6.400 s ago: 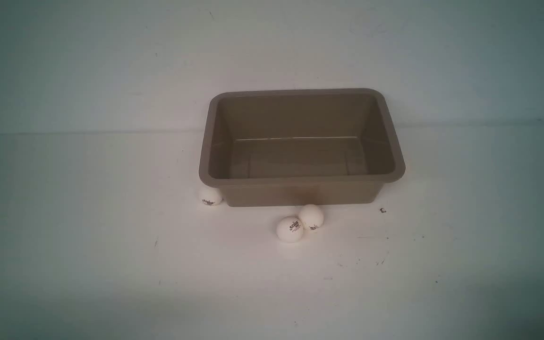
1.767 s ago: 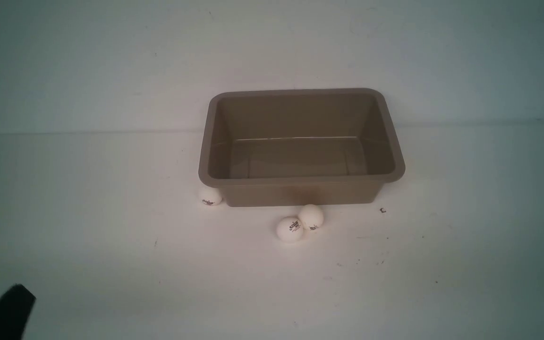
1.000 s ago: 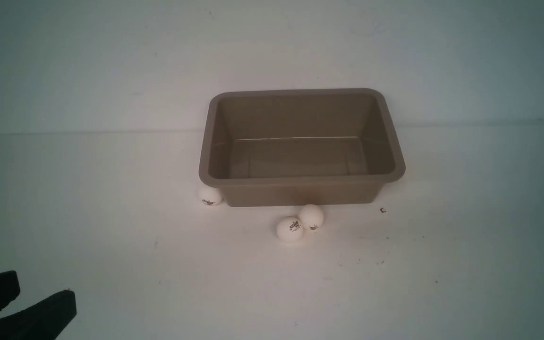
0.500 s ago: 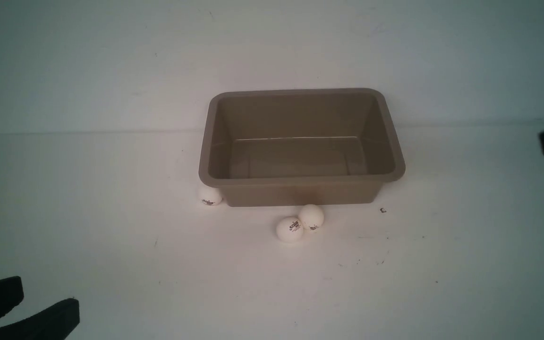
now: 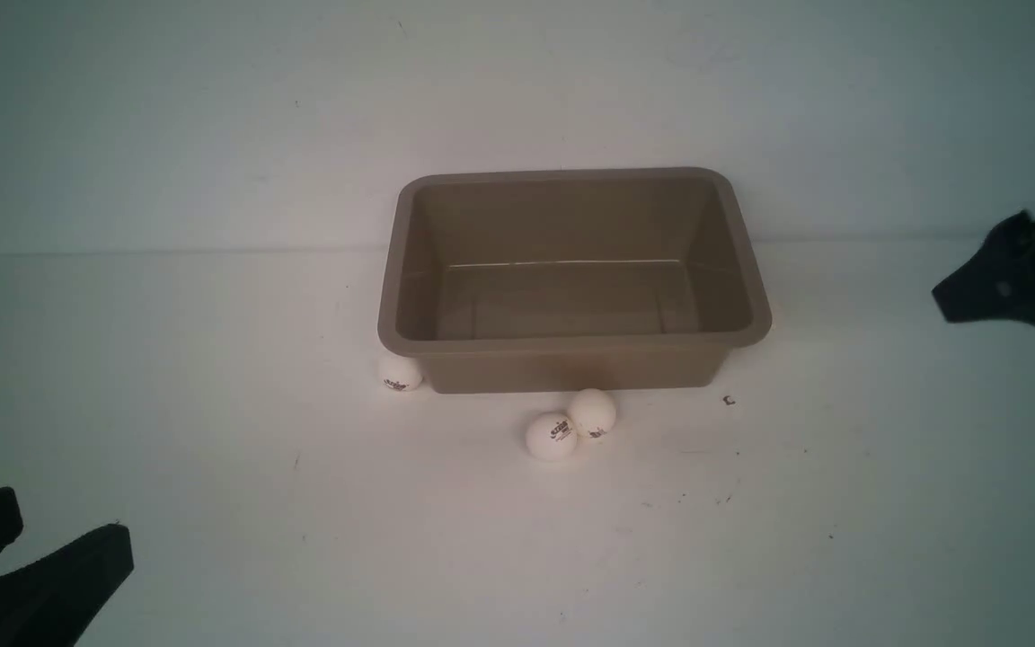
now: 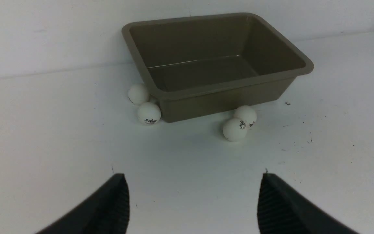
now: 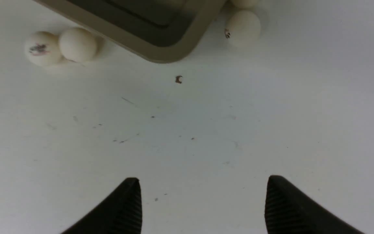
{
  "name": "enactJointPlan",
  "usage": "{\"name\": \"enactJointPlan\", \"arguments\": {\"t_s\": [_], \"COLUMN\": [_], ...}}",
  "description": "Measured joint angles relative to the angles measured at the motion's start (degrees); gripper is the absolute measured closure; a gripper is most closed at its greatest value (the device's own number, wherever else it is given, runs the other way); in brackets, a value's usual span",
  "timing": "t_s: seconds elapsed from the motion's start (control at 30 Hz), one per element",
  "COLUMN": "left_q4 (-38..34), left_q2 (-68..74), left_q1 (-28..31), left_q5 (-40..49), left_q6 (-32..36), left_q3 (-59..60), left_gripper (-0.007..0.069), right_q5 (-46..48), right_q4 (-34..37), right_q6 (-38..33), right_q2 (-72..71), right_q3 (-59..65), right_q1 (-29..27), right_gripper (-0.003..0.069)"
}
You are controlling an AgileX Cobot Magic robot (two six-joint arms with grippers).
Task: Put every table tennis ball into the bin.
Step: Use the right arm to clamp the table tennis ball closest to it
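The taupe bin (image 5: pixel 571 343) stands at mid-table with nothing in it. Three white balls show in the front view: one (image 5: pixel 400 373) at the bin's near-left corner and a touching pair (image 5: pixel 551 437) (image 5: pixel 591 412) in front of it. The left wrist view shows a second ball (image 6: pixel 138 94) beside the bin's left wall. The right wrist view shows two balls (image 7: pixel 243 27) by the right wall. My left gripper (image 5: pixel 57 530) (image 6: pixel 192 177) is open and empty, near the front left. My right gripper (image 5: pixel 976 301) (image 7: pixel 201 180) is open and empty, right of the bin.
A white wall rises just behind the bin (image 6: pixel 213 91). A small dark speck (image 5: pixel 729 400) lies on the white table near the bin's near-right corner (image 7: pixel 161 53). Faint scuff marks dot the table in front.
My right gripper has come further in from the right edge toward the bin. My left gripper has shifted slightly forward at the bottom left. The balls and bin have not moved.
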Motion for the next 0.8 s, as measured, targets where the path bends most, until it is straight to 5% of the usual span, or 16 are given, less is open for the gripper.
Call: {"name": "enactJointPlan", "arguments": {"t_s": [0.3, 0.6, 0.8], "left_q4": [0.0, 0.0, 0.0], "left_q2": [0.0, 0.0, 0.0], "left_q1": [0.0, 0.0, 0.0], "left_q5": [1.1, 2.1, 2.8], "left_q6": [0.0, 0.0, 0.0], "left_q3": [0.0, 0.0, 0.0], "left_gripper": [0.0146, 0.0146, 0.0146], "right_q5": [-13.9, -18.6, -18.5], "right_q4": [4.8, 22.9, 34.3], "right_q6": [-12.2, -41.6, -50.7], "right_q2": [8.9, 16.0, 21.4], "right_q3": [0.0, 0.0, -0.1], "right_q1": [0.0, 0.0, 0.0], "right_gripper": [0.0197, 0.0197, 0.0197]}}
